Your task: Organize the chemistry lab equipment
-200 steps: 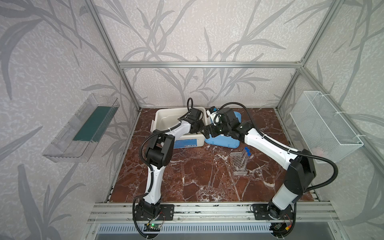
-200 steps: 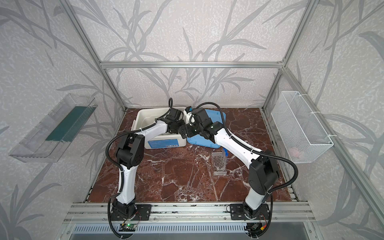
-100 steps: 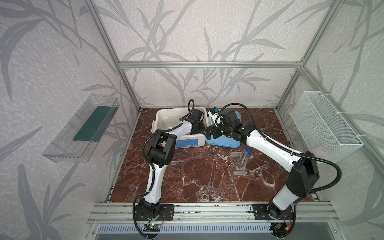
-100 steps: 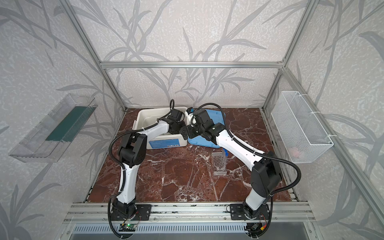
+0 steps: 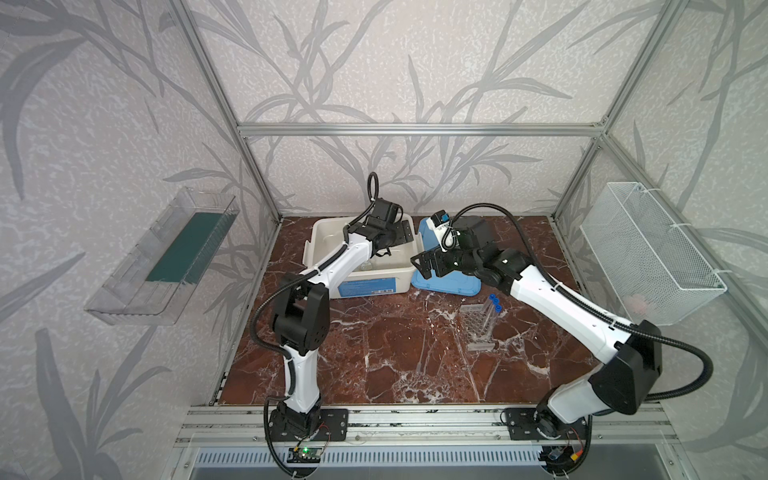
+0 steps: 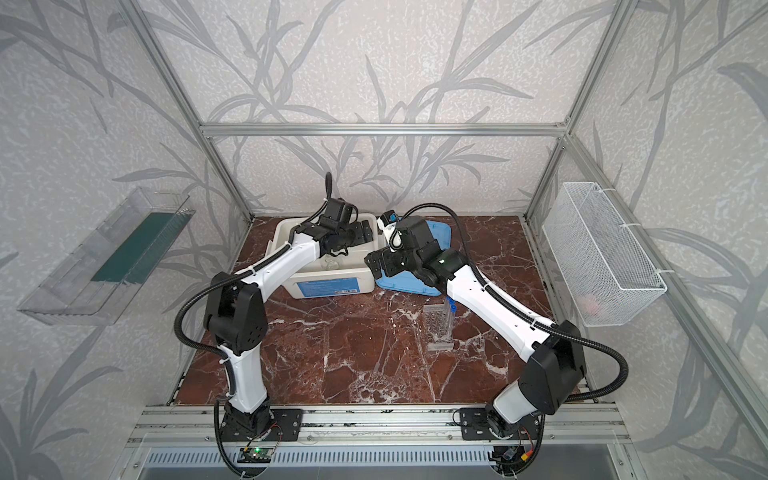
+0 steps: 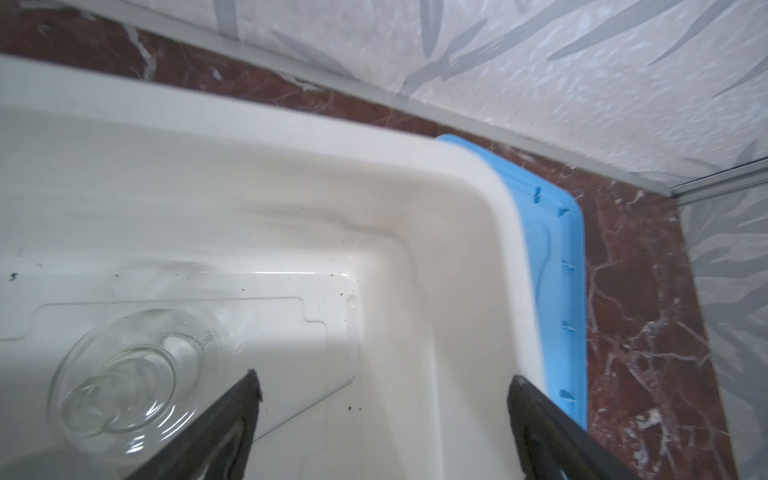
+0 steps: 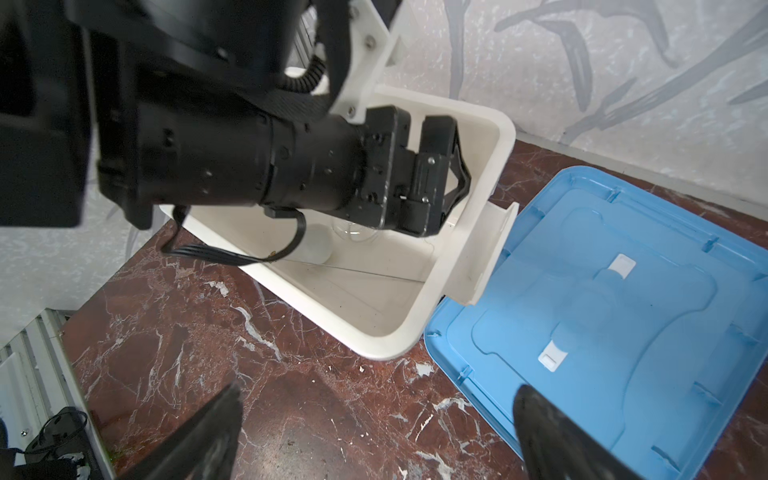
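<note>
A small clear glass flask (image 7: 124, 374) rests on the floor of the white box (image 7: 457, 216), free of any grip. A thin clear rod (image 7: 307, 405) lies beside it. My left gripper (image 7: 384, 386) hangs open over the box's inside, near its right wall, with nothing between the fingers. In both top views it (image 5: 401, 235) sits above the box (image 5: 320, 232). My right gripper (image 8: 378, 399) is open and empty above bare marble by the box's front right corner (image 5: 428, 266). The clear honeycomb-holed rack (image 5: 478, 324) stands mid-table with blue-capped tubes (image 5: 493, 309) in it. A white round dish (image 8: 316, 249) shows inside the box.
The blue lid (image 5: 449, 284) lies flat right of the box, partly under my right wrist. A white wire basket (image 5: 648, 253) hangs on the right wall and a clear tray (image 5: 166, 257) on the left wall. Aluminium frame posts stand at the back corners.
My left gripper has gone from nearly shut to wide open inside the box. The right gripper stayed open and shifted only slightly.
</note>
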You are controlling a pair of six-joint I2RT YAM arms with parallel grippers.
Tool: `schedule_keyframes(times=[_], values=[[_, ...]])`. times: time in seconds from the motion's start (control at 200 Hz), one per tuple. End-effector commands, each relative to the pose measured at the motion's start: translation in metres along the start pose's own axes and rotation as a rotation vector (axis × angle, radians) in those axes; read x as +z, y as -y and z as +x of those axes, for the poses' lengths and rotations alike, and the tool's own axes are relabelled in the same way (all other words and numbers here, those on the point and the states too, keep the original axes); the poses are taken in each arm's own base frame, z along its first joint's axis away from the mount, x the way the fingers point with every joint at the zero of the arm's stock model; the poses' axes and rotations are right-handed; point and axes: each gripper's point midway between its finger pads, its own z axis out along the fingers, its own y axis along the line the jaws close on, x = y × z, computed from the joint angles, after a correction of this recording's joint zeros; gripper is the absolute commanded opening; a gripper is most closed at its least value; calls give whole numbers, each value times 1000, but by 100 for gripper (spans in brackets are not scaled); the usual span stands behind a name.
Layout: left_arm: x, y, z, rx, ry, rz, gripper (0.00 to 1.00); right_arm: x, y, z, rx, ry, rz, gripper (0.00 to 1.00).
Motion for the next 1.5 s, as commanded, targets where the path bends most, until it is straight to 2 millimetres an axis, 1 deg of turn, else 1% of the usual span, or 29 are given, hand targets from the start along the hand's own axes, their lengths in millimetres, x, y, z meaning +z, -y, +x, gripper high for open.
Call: schedule_keyframes(times=[0.0, 0.08, 0.16, 0.235, 0.295, 0.365, 0.4, 0.445, 0.525, 0.61, 0.695, 0.795, 0.895, 0.97, 1.03, 1.074, 1.169, 1.209, 1.239, 1.304, 1.379, 1.494], values=[[-39, 9, -6, 28, 33, 41, 99, -29, 3, -1, -10, 16, 26, 99], [-62, 18, -3, 46, 33, 95, 99, -45, 5, 3, 1, 16, 33, 99], [-84, 25, 10, 57, -21, 152, 99, -58, 7, 14, 24, -7, 37, 99], [-105, 23, 23, 84, -29, 158, 99, -68, 5, 28, 45, -45, 25, 99], [-126, 22, 33, 118, -23, 158, 99, -74, -1, 41, 54, -78, -15, 99], [-147, 20, 48, 149, -43, 167, 99, -81, -16, 55, 50, -119, -106, 99], [-156, 20, 57, 164, -69, 178, 99, -84, -22, 63, 37, -144, -140, 99], [-165, 20, 72, 182, -118, 180, 99, -88, -25, 72, 11, -170, -145, 99], [-177, 19, 101, 251, -201, 160, 99, -93, -19, 90, -35, -213, -103, 99], [-186, 15, 137, 299, -304, 142, 99, -97, -18, 106, -56, -244, -109, 100], [-190, 11, 167, 314, -373, 141, 99, -101, -16, 112, -53, -222, -108, 99], [-187, 4, 200, 312, -434, 128, 97, -103, -23, 117, -71, -189, -157, 99], [-180, -2, 228, 333, -467, 102, 95, -99, -25, 129, -87, -222, -181, 100], [-173, -1, 250, 346, -504, 108, 93, -95, -25, 140, -92, -248, -194, 99], [-166, -4, 266, 354, -539, 95, 90, -93, -26, 148, -94, -253, -213, 98], [-160, -8, 275, 361, -559, 68, 85, -91, -26, 153, -92, -255, -218, 98], [-147, -12, 296, 387, -604, 32, 80, -88, -22, 162, -88, -256, -205, 98], [-142, -13, 302, 408, -609, 11, 77, -87, -19, 165, -87, -261, -189, 98], [-140, -12, 307, 428, -616, 1, 74, -87, -16, 167, -87, -264, -175, 98], [-136, -8, 320, 446, -655, 3, 71, -87, -10, 171, -87, -273, -143, 98], [-131, -6, 335, 436, -693, 3, 62, -88, -5, 176, -88, -285, -118, 98], [-125, -8, 353, 426, -739, -6, 60, -90, -3, 177, -84, -272, -108, 98]])
